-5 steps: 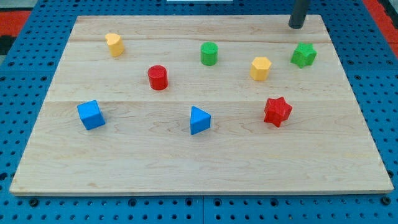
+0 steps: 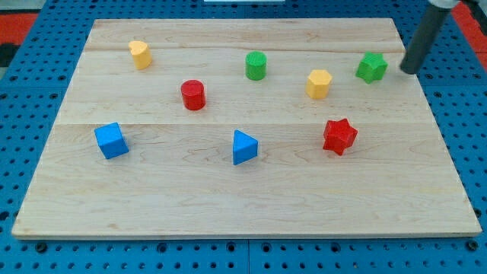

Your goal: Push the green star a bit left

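Note:
The green star sits near the board's right edge at the view's upper right. My tip is just to the right of it, a short gap apart, at about the same height in the view. The dark rod rises from the tip up and to the right, out of the view's top. A yellow hexagon-like block lies to the left of the star, a little lower.
A green cylinder, red cylinder, yellow block, blue cube, blue triangular block and red star are spread on the wooden board. Blue pegboard surrounds it.
My tip has moved from above and left of the green star, near the board's top edge, down and right to the star's right side. No block has moved.

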`<state>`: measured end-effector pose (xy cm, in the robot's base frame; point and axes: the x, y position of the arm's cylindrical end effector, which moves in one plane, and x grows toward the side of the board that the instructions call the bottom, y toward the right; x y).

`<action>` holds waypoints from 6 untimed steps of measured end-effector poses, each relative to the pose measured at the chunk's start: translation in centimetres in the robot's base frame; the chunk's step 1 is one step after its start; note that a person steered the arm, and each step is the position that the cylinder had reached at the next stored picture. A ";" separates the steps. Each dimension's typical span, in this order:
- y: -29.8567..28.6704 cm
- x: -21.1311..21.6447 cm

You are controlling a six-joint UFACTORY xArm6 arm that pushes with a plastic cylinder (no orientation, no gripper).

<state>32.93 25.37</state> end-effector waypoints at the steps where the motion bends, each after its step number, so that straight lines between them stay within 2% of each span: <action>1: -5.4 -0.9; 4: -5.1 -2.2; 6: -4.2 0.7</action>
